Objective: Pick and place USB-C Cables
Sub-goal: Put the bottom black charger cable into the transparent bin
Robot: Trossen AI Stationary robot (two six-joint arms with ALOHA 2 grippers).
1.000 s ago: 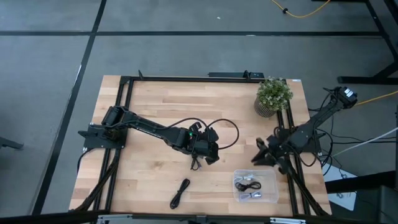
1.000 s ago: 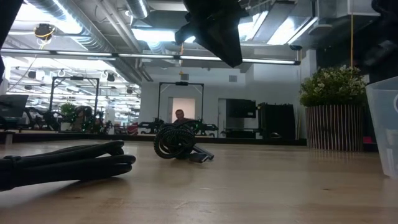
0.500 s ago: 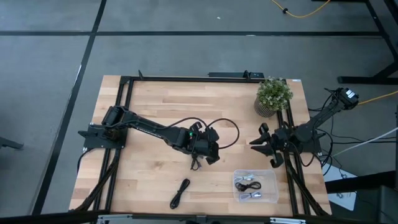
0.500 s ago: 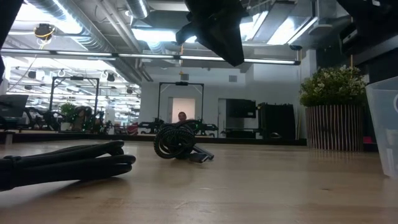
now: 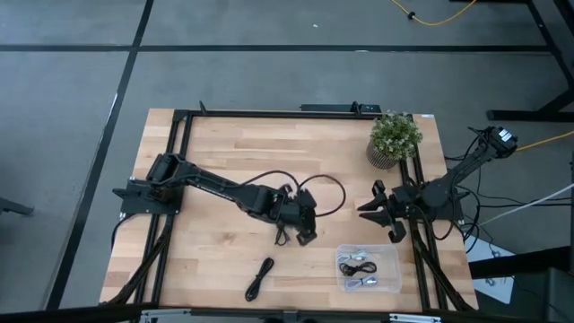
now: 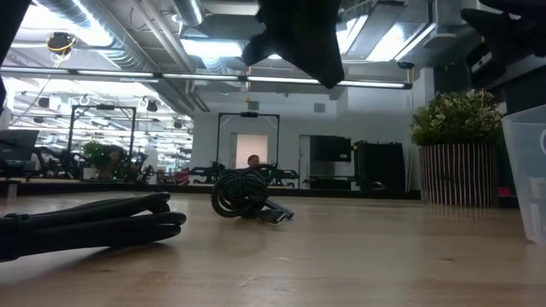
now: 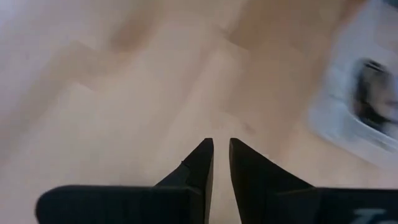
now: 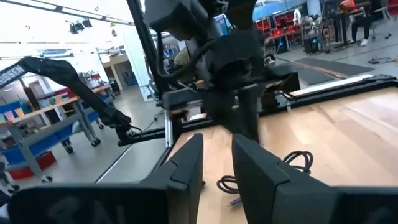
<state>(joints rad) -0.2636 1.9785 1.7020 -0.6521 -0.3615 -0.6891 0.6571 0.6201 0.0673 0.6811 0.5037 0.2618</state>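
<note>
Left gripper: above the middle of the tabletop, toward the front edge; in the left wrist view its fingers stand almost together with a thin gap between them and nothing held.
Coiled cable: black, on the wood just beside the left gripper, on the side toward the table's left edge; in the low view it shows as a small round coil with a plug lying flat, the gripper hanging above it and apart from it.
Straight cable: black bundle near the front edge, well apart from the left gripper; in the low view it is the long dark bundle lying flat.
Box: clear, near the front right corner, between the left gripper and the right edge; it holds a black cable and a pale cable.
Right gripper: above the right edge, behind the box, fingers partly open and holding nothing; well apart from every cable.
Plant: small pot at the back right corner.
Table: pale wood with a black frame.
</note>
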